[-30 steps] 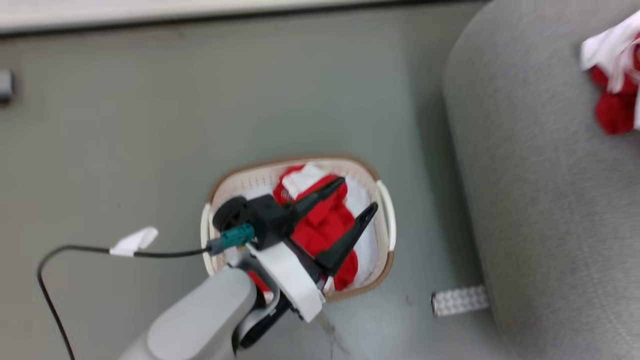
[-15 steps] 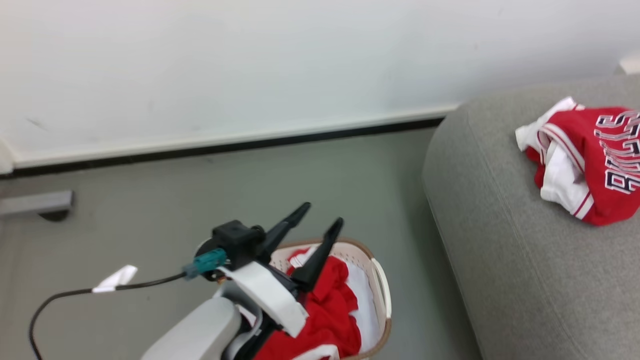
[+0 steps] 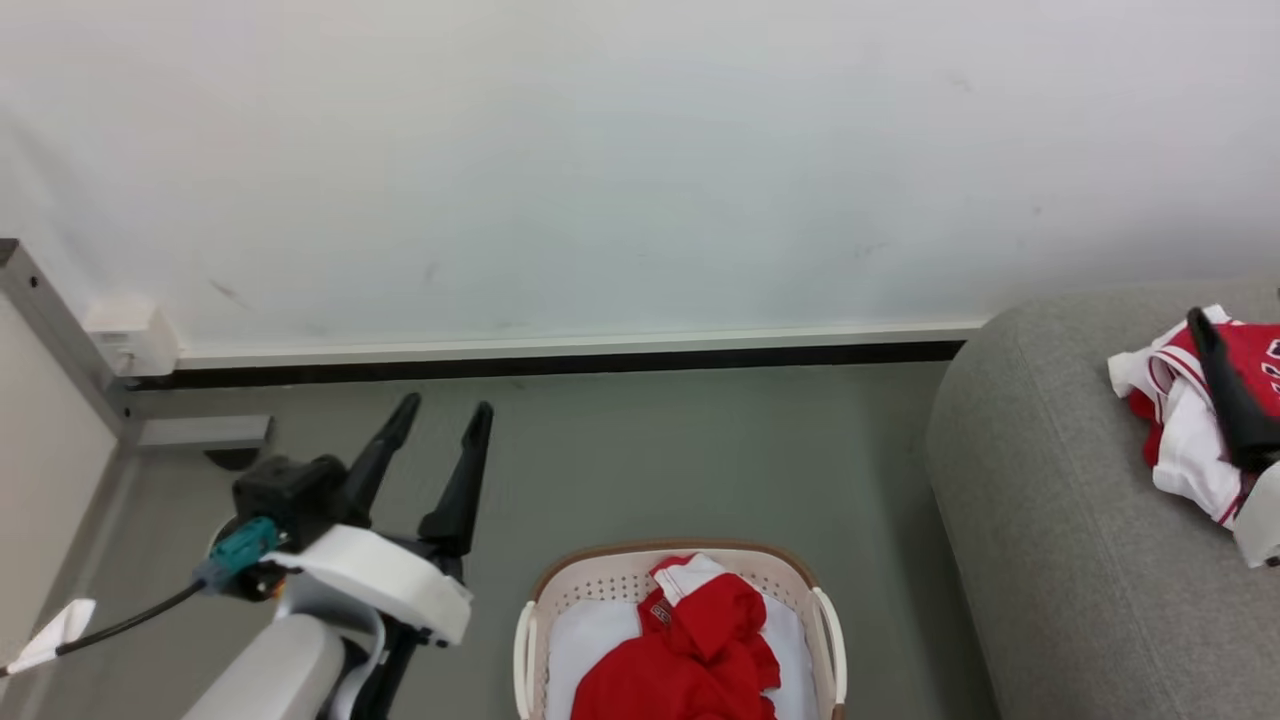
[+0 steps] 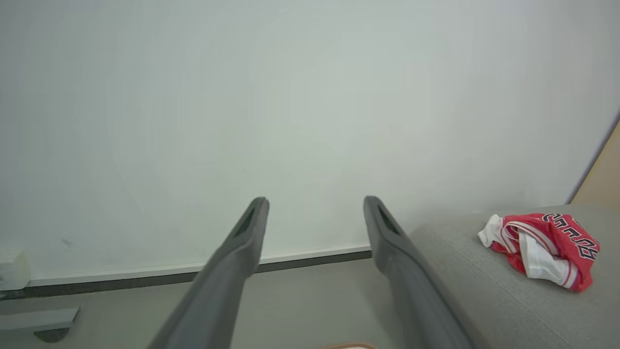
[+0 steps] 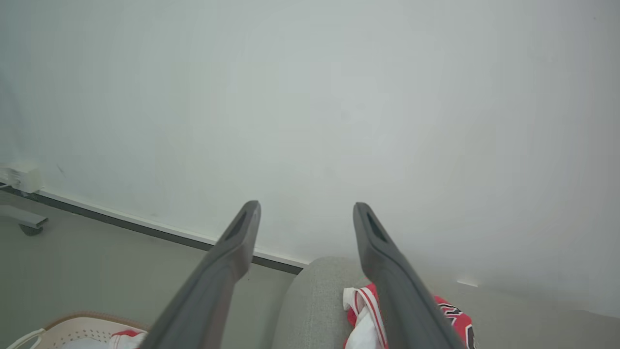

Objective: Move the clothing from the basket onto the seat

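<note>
Bright, even light; edges perhaps soft.

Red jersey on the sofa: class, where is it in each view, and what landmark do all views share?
Head view: jersey at the far right, on the sofa.
Left wrist view: jersey at the lower right.
Right wrist view: jersey at the bottom, right of centre.
Shared landmark: dark skirting strip below the wall.

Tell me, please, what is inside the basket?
Inside the basket lies a red garment with white trim, on a white cloth liner. Whether anything lies under the garment cannot be seen, because it covers the middle.
</note>
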### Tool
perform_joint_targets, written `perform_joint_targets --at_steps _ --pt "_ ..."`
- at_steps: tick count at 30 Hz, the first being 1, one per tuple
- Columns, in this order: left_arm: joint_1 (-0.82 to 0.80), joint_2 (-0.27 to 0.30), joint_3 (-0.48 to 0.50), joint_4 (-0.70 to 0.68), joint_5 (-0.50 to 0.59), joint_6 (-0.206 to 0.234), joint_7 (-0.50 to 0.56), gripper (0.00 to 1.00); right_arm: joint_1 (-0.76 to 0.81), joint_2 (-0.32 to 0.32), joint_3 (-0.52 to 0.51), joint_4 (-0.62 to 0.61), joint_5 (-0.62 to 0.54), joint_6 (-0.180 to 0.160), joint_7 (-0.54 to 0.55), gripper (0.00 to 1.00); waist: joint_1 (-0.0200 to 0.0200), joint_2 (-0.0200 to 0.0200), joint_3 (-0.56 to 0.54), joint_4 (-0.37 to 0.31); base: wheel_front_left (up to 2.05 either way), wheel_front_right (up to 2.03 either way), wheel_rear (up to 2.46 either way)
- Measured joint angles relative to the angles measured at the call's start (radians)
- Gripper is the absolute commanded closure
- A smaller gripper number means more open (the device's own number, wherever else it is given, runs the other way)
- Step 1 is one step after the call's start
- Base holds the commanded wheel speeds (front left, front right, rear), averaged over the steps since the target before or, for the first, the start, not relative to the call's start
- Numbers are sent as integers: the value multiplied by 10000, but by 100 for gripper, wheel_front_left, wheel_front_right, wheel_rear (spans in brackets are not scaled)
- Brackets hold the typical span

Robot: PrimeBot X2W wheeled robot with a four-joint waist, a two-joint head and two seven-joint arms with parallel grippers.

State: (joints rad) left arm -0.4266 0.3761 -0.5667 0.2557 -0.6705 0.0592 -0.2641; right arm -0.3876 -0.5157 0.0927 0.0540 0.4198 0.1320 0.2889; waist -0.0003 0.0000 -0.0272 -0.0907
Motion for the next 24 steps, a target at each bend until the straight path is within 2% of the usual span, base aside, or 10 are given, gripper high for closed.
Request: perform_joint_targets --at_steps 6,14,19,24 --pt "818 13 874 -113 569 244 0 0 1088 1264 -242 -213 -648 0 -1670 0 1 0 -123 362 0 0 0" --pt "2143 -949 2579 -677 1833 337 0 0 3077 2920 -522 29 -1465 0 -4199 0 2 0 -132 639 0 0 0" --pt "3051 -1645 3693 -1009 2851 96 0 0 3513 3321 -362 727 -1572 0 -5271 0 3 0 -94 652 0 0 0" --pt "3448 -2176 4497 -826 3540 -441 0 0 3575 3494 -341 1373 -1601 0 -5471 0 3 0 -65 652 0 0 0"
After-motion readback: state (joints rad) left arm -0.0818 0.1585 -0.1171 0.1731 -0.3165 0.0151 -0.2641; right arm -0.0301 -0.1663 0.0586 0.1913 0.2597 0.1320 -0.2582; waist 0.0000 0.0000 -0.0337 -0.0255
